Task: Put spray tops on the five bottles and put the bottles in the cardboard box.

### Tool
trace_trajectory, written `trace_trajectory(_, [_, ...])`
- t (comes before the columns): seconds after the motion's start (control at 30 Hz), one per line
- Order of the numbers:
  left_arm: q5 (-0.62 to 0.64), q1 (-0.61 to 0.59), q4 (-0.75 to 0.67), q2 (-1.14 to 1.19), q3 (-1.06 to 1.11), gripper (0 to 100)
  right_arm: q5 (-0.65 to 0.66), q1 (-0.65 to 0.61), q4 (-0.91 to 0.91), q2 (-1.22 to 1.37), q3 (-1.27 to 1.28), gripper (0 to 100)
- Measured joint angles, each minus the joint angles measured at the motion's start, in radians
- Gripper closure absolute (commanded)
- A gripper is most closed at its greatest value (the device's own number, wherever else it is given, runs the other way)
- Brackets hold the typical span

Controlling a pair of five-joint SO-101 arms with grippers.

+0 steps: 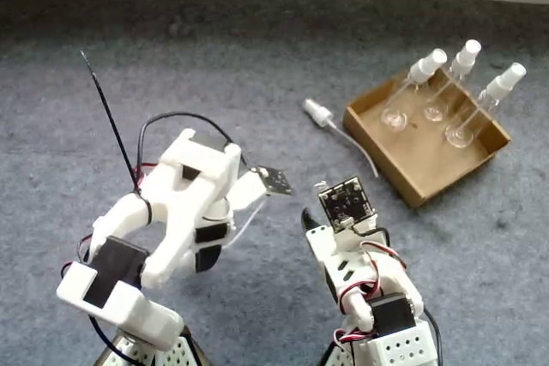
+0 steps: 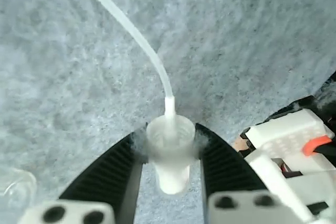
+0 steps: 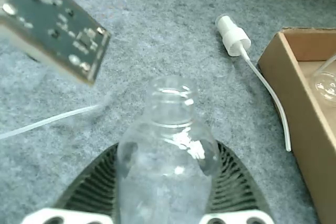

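My left gripper [image 2: 170, 132] is shut on a white spray top [image 2: 169, 153], held by its collar, and its thin dip tube [image 2: 131, 30] runs out over the carpet. My right gripper [image 3: 168, 150] is shut on a clear bottle [image 3: 169, 177] whose open neck [image 3: 170, 98] points away from the wrist. The held tube's end [image 3: 52, 120] lies a little to one side of that neck. A second spray top [image 1: 316, 112] lies loose on the carpet beside the cardboard box [image 1: 382, 160]. Three capped bottles [image 1: 450, 83] lie in the box.
The left arm [image 1: 184, 203] and right arm [image 1: 360, 272] stand close together at the near edge, with the left wrist's circuit board [image 3: 58, 30] just above the bottle. A bit of clear glass [image 2: 13, 190] shows by the left gripper. Grey carpet [image 1: 257, 40] covers the table.
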Motion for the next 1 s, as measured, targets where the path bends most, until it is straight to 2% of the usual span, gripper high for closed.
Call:
trace_trajectory(0.13, [0.000, 0.017, 0.075, 0.000, -0.124, 98, 0.000, 0.000, 0.000, 0.000, 0.000, 96.4])
trace_trajectory(0.4, [-0.008, 0.018, 0.097, 0.000, -0.319, 98, 0.000, 0.000, 0.000, 0.000, 0.000, 96.4])
trace_trajectory(0.47, [-0.072, 0.018, 0.097, 0.000, -0.347, 98, 0.000, 0.000, 0.000, 0.000, 0.000, 96.4])
trace_trajectory(0.63, [-0.327, 0.018, 0.095, 0.000, -0.354, 98, 0.000, 0.000, 0.000, 0.000, 0.000, 96.4])
trace_trajectory(0.73, [-0.431, 0.018, 0.037, 0.000, -0.354, 98, 0.000, 0.000, 0.000, 0.000, 0.000, 96.4])
trace_trajectory(1.0, [-0.496, 0.018, 0.025, -0.002, -0.397, 98, 0.000, 0.000, 0.000, 0.000, 0.000, 96.4])
